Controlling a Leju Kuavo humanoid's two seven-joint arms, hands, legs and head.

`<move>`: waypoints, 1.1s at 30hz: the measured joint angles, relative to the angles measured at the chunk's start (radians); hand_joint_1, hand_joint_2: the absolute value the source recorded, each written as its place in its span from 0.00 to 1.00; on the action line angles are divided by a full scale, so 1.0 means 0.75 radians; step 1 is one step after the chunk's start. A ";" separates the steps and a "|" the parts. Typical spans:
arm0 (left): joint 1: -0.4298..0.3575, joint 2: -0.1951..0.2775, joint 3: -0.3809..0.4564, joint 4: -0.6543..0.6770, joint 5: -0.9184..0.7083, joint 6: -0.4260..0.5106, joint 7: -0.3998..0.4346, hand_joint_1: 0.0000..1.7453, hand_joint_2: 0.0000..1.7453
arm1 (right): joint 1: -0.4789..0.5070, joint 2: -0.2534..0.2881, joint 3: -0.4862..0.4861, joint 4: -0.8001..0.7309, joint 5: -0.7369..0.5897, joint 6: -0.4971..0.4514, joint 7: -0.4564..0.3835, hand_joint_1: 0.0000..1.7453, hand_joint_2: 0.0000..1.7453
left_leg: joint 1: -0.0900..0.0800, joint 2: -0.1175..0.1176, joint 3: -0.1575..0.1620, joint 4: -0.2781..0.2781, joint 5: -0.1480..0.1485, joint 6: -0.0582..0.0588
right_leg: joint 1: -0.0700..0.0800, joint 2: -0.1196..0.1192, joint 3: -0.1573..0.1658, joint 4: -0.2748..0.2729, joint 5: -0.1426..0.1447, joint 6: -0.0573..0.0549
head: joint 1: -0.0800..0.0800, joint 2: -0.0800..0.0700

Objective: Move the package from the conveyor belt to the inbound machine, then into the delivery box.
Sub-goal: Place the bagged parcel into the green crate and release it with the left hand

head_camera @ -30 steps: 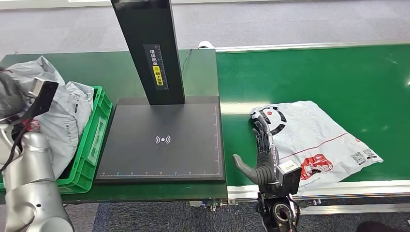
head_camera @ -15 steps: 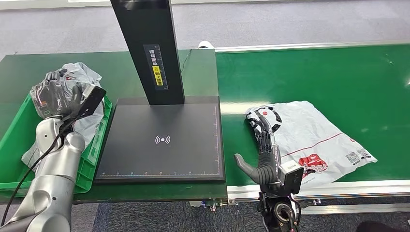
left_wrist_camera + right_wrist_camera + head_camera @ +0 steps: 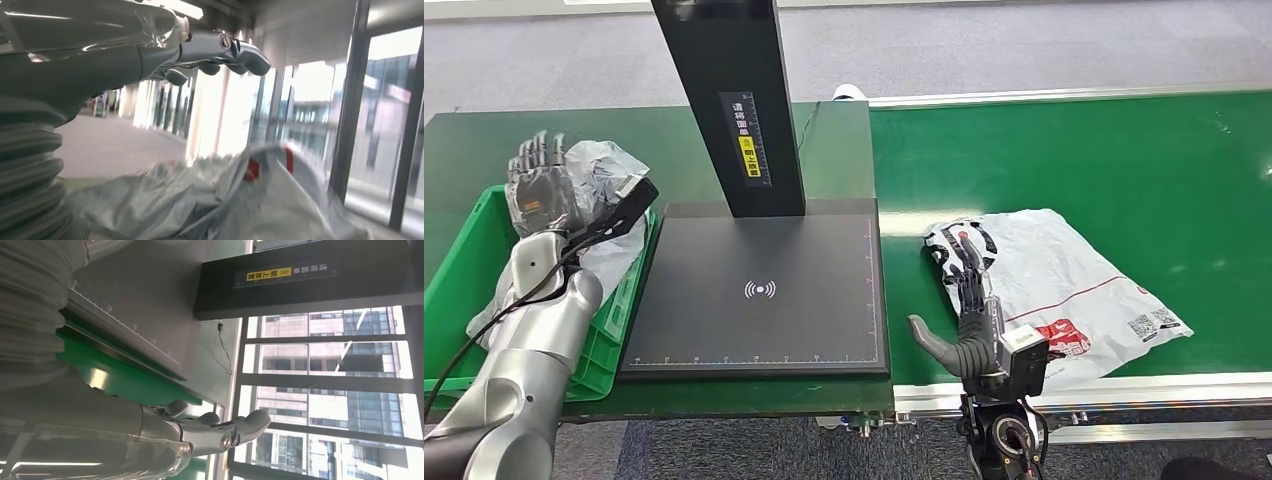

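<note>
A white plastic package [image 3: 1074, 285] with black and red print lies flat on the green conveyor belt [image 3: 1124, 160]. My right hand [image 3: 967, 310] is at the package's near left corner, fingers stretched out over the black print and thumb spread, holding nothing. The same hand [image 3: 210, 432] is seen empty from the right wrist. My left hand [image 3: 537, 185] is raised over the green delivery box [image 3: 619, 300] with fingers spread upward and empty. A crumpled grey bag [image 3: 604, 175] lies in the box just behind it, and the bag [image 3: 240, 200] lies below the hand in the left wrist view.
The inbound machine's black scan plate [image 3: 759, 290] lies between the box and the belt, its black column [image 3: 729, 100] rising at the back. The belt's metal rail [image 3: 1144, 390] runs along the near edge. The scan plate [image 3: 125, 290] appears beside my right hand.
My left arm came down over the box and its hand opened, leaving the grey bag inside. The white package drifted left along the belt. My right hand barely moved.
</note>
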 joint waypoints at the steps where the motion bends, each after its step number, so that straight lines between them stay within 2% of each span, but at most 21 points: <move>1: 0.019 0.005 0.001 -0.031 0.018 0.069 -0.031 0.00 1.00 | 0.000 0.000 0.000 0.000 0.000 0.000 0.002 0.00 1.00 | 0.000 0.000 0.000 0.000 0.000 0.000 | 0.000 0.000 0.000 0.000 0.000 0.000 | 0.000 0.000; 3: 0.063 0.010 0.009 -0.119 0.068 0.150 -0.101 0.00 0.50 | 0.001 0.001 0.001 0.000 0.001 -0.001 0.004 0.00 1.00 | 0.000 0.000 0.000 0.000 0.000 0.000 | 0.000 0.000 0.000 0.000 0.000 0.000 | 0.000 0.000; 5: 0.097 0.012 0.021 -0.193 0.099 0.172 -0.139 0.00 0.00 | 0.001 0.003 0.001 0.000 0.001 -0.002 0.005 0.00 1.00 | 0.000 -0.001 -0.001 0.000 0.000 0.000 | 0.000 0.000 0.000 0.000 0.000 0.000 | 0.000 0.000; 7: 0.129 0.011 0.036 -0.261 0.120 0.174 -0.188 0.00 0.00 | 0.001 0.005 0.003 0.001 0.000 -0.004 0.005 0.00 1.00 | 0.000 -0.001 -0.001 0.000 0.000 0.000 | 0.000 0.000 0.000 0.000 0.000 0.000 | 0.000 0.000; 9: 0.176 -0.009 0.077 -0.380 0.157 0.175 -0.333 0.00 0.00 | 0.004 0.005 0.005 0.002 -0.003 -0.009 0.004 0.00 1.00 | 0.000 0.000 -0.001 0.000 0.000 0.000 | 0.000 0.000 -0.001 0.000 0.000 0.000 | 0.000 0.000; 13: 0.238 -0.140 0.306 -0.669 0.362 0.176 -0.916 0.00 0.00 | 0.014 0.006 0.016 0.010 -0.012 -0.021 -0.012 0.00 1.00 | 0.000 0.000 -0.001 0.000 -0.001 0.000 | -0.001 0.000 -0.001 0.000 0.000 0.000 | 0.000 0.000; 14: 0.240 -0.176 0.372 -0.714 0.413 0.176 -1.015 0.00 0.00 | 0.015 0.007 0.019 0.013 -0.013 -0.024 -0.015 0.00 1.00 | 0.000 0.000 -0.001 0.000 -0.001 0.000 | -0.001 0.001 -0.001 0.000 0.000 0.000 | 0.000 0.000; 15: 0.242 -0.207 0.430 -0.751 0.445 0.176 -1.068 0.00 0.00 | 0.016 0.007 0.021 0.015 -0.013 -0.025 -0.018 0.00 1.00 | 0.000 0.001 -0.001 0.000 -0.001 0.000 | -0.001 0.001 -0.001 -0.001 0.000 0.000 | 0.000 0.000; 18: 0.251 -0.267 0.552 -0.833 0.472 0.175 -1.100 0.00 0.00 | 0.018 0.007 0.027 0.018 -0.014 -0.026 -0.020 0.00 1.00 | 0.000 -0.001 -0.001 0.000 -0.001 0.000 | 0.000 0.000 -0.002 -0.001 0.000 0.000 | 0.000 0.000; 21: 0.258 -0.303 0.611 -0.882 0.472 0.175 -1.100 0.00 0.00 | 0.018 0.007 0.030 0.021 -0.014 -0.026 -0.021 0.00 1.00 | 0.000 -0.001 -0.001 0.000 -0.001 0.000 | 0.000 0.000 -0.001 0.000 0.000 0.000 | 0.000 0.000; 33: 0.259 -0.350 0.683 -0.934 0.472 0.175 -1.100 0.00 0.00 | 0.020 0.007 0.038 0.024 -0.014 -0.026 -0.021 0.00 1.00 | 0.000 -0.001 -0.001 0.000 -0.001 0.000 | 0.000 0.000 -0.001 0.000 0.000 0.000 | 0.000 0.000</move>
